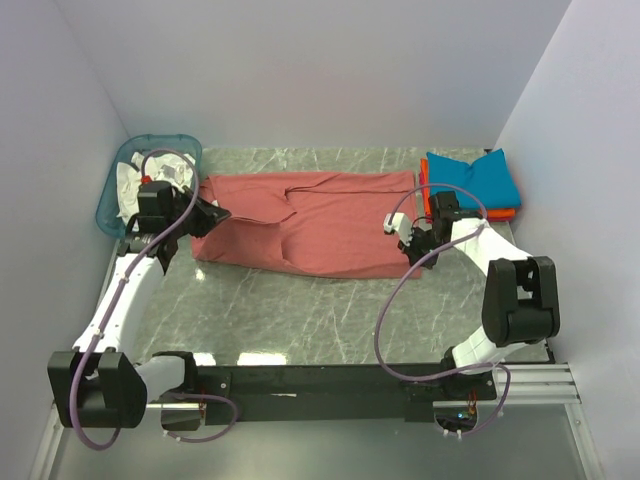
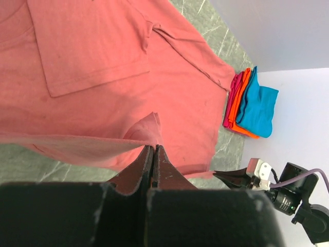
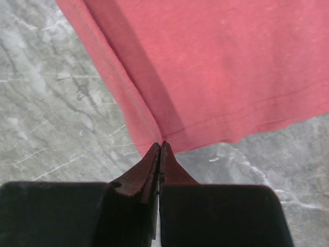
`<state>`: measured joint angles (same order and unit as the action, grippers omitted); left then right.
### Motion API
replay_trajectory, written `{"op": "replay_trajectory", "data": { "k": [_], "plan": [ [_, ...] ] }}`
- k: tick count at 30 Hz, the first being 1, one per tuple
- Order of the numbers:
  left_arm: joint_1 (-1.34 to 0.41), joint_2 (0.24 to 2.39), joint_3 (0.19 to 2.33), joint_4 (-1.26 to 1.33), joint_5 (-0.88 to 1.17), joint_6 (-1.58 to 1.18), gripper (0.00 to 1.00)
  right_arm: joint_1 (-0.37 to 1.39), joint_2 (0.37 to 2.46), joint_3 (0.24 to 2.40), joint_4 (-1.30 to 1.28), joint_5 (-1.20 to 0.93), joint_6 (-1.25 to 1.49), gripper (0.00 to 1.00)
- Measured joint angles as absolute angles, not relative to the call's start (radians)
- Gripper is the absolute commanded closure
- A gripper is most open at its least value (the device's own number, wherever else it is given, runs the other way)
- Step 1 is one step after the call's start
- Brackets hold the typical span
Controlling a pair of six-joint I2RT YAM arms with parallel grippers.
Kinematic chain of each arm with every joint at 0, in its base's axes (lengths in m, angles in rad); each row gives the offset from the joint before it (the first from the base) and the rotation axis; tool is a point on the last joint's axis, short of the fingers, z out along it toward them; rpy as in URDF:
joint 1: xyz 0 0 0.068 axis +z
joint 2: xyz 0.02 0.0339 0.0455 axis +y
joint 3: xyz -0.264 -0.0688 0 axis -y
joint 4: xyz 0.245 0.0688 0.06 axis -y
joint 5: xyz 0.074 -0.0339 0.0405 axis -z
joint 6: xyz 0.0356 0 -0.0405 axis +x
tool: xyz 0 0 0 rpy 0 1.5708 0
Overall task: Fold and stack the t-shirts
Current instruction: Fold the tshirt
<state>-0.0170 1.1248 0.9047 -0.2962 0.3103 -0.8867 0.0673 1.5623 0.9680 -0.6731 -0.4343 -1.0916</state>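
Observation:
The large dusty-red t-shirt (image 1: 310, 225) lies spread across the middle of the marble table, partly folded lengthwise. My left gripper (image 1: 213, 214) is at its left end and is shut on a pinched-up bit of its edge (image 2: 154, 147). At the shirt's right end my right gripper (image 1: 405, 240) is shut on the hem at a lower corner (image 3: 160, 144). In the left wrist view the red t-shirt (image 2: 103, 67) stretches away to the right gripper (image 2: 231, 178). A teal-blue folded t-shirt (image 1: 472, 178) tops an orange one (image 1: 425, 195) at the back right.
A translucent teal basket (image 1: 112, 190) holding white items stands at the back left, just behind the left gripper. White walls close in on three sides. The folded stack (image 2: 252, 103) sits close to the right wall. Bare marble table (image 1: 300, 310) lies in front of the shirt.

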Motion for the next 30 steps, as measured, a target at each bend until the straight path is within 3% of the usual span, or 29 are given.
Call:
{"op": "replay_trajectory", "data": {
  "k": [30],
  "plan": [
    [-0.008,1.332,1.079,-0.286,0.363,-0.813,1.0,0.067,1.677,1.081,-0.653,-0.382,-0.967,1.0]
  ]
}}
